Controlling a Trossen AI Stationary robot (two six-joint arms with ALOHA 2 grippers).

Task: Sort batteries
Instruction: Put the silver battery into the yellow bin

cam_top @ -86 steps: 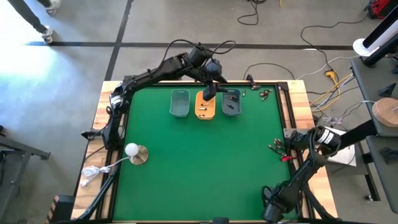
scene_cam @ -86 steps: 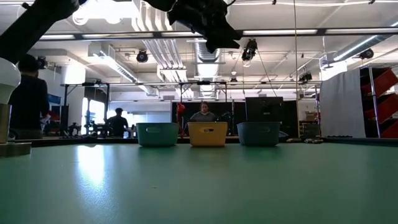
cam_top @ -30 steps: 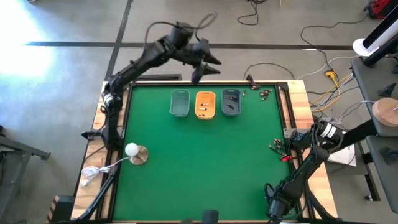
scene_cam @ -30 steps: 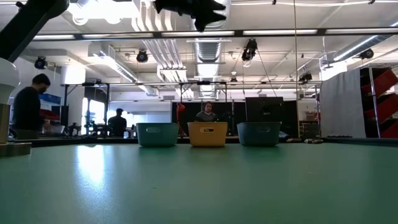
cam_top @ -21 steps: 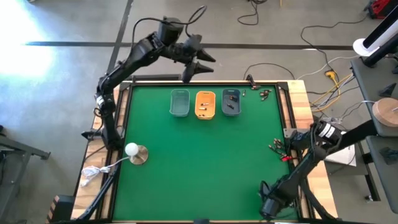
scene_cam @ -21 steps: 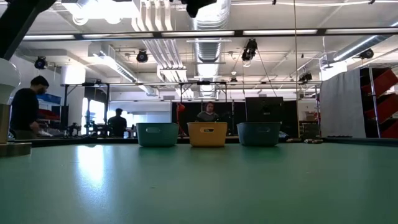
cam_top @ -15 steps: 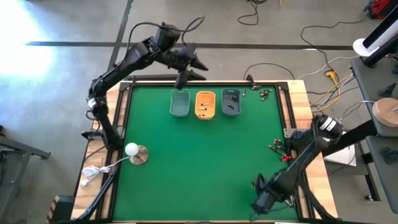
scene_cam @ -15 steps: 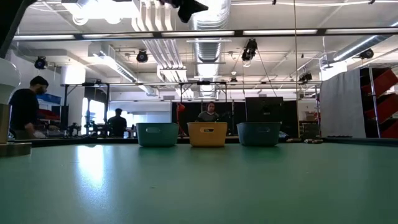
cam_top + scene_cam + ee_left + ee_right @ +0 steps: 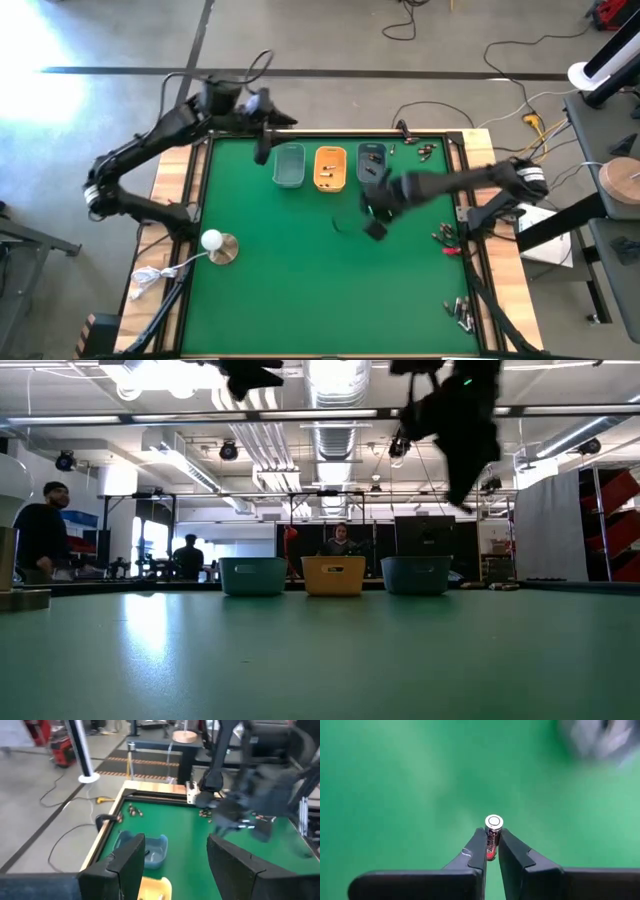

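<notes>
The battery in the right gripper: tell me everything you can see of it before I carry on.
The battery is a small cylindrical cell with a shiny silver round end cap facing the wrist camera and a dark body with a red patch lower down. It is pinched between the two dark fingers of the right gripper, which press its sides while its capped end sticks out past the tips. It is held in the air over the green table, touching nothing else. In the high view it is too small to make out.
</notes>
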